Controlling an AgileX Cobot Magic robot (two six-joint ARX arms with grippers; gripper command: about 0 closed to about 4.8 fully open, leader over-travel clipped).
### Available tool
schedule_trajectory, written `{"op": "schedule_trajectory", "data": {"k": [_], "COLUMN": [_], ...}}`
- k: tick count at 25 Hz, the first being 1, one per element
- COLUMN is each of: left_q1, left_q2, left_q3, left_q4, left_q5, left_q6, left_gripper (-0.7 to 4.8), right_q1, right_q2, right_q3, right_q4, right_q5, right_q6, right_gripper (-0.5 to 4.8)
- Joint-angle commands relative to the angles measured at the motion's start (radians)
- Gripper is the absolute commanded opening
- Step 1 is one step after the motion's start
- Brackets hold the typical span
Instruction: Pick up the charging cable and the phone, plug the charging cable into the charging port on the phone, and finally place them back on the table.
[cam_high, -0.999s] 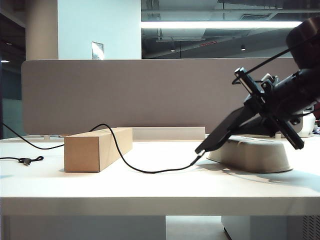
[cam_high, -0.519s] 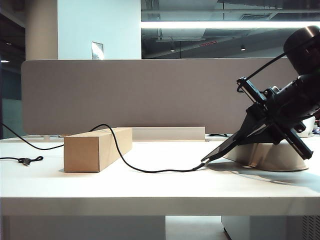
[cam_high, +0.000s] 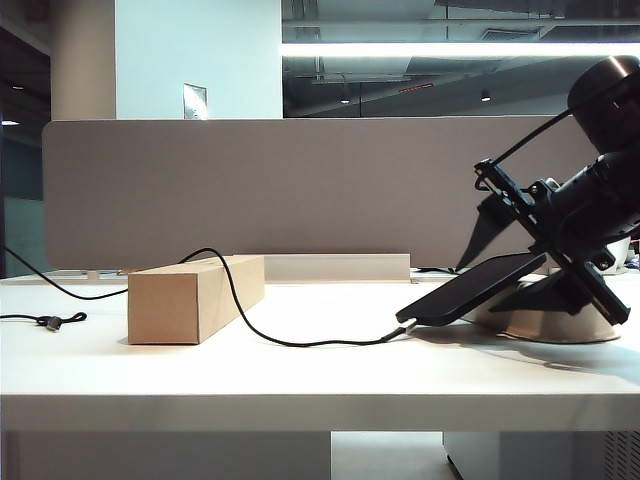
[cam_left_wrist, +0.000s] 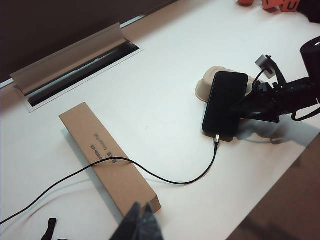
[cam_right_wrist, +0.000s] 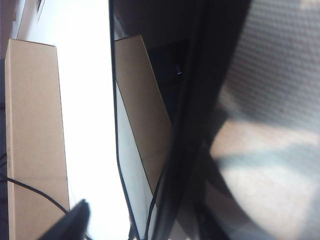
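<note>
The phone (cam_high: 468, 290) lies tilted, its low end near the table (cam_high: 300, 380) and its high end on the beige tray (cam_high: 545, 322). The black charging cable (cam_high: 300, 343) runs over the cardboard box (cam_high: 195, 295) and its connector (cam_left_wrist: 217, 138) meets the phone's (cam_left_wrist: 224, 106) short low edge at the charging port. My right gripper (cam_high: 488, 282) stands open around the phone's raised end, one finger (cam_high: 482, 232) lifted clear above it. In the right wrist view the phone (cam_right_wrist: 185, 125) shows edge-on between the spread fingers of the right gripper (cam_right_wrist: 145, 225). My left gripper (cam_left_wrist: 142, 222) hangs shut and empty high over the box (cam_left_wrist: 107, 160).
A grey divider panel (cam_high: 300, 190) closes off the back of the table. A cable slot with a raised flap (cam_left_wrist: 75, 55) sits behind the box. A loose black strap (cam_high: 50, 321) lies at the far left. The table's front edge (cam_left_wrist: 280, 165) is close to the phone.
My right gripper has opened and let go of the phone. The phone has sunk from a steep tilt to a shallow one, resting on the tray.
</note>
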Motion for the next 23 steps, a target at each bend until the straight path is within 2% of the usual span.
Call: {"op": "schedule_trajectory", "data": {"k": [1, 5, 9, 10, 12, 14, 20, 23], "left_q1": [-0.001, -0.001, -0.001, -0.001, -0.001, -0.001, -0.001, 0.0], "left_q2": [-0.008, -0.033, -0.071, -0.09, -0.127, -0.17, -0.323, -0.414], "left_q3": [0.001, 0.0, -0.046, -0.087, -0.161, -0.235, -0.444, -0.547], "left_q4": [0.011, 0.004, 0.023, 0.05, 0.097, 0.137, 0.235, 0.274], "left_q5": [0.008, 0.007, 0.007, 0.007, 0.006, 0.002, -0.023, -0.04], "left_q6": [0.0, 0.002, 0.005, 0.005, 0.005, 0.005, 0.004, -0.005], "left_gripper": [-0.06, -0.06, -0.06, -0.06, -0.06, -0.06, -0.06, -0.06], "right_q1": [-0.004, -0.069, -0.148, -0.174, -0.199, -0.225, -0.245, -0.244], "right_q2": [-0.005, -0.039, -0.165, -0.22, -0.299, -0.394, -0.655, -0.758], "right_q3": [0.004, 0.004, 0.004, 0.004, 0.004, 0.004, 0.001, -0.021], "right_q4": [-0.012, -0.105, -0.238, -0.268, -0.295, -0.319, -0.419, -0.448], "right_q5": [-0.036, -0.108, -0.122, -0.122, -0.122, -0.124, -0.124, -0.126], "right_q6": [-0.003, -0.027, -0.183, -0.26, -0.335, -0.411, -0.626, -0.628], "right_gripper": [3.29, 3.22, 1.62, 0.84, 0.14, -0.01, -0.01, -0.01]}}
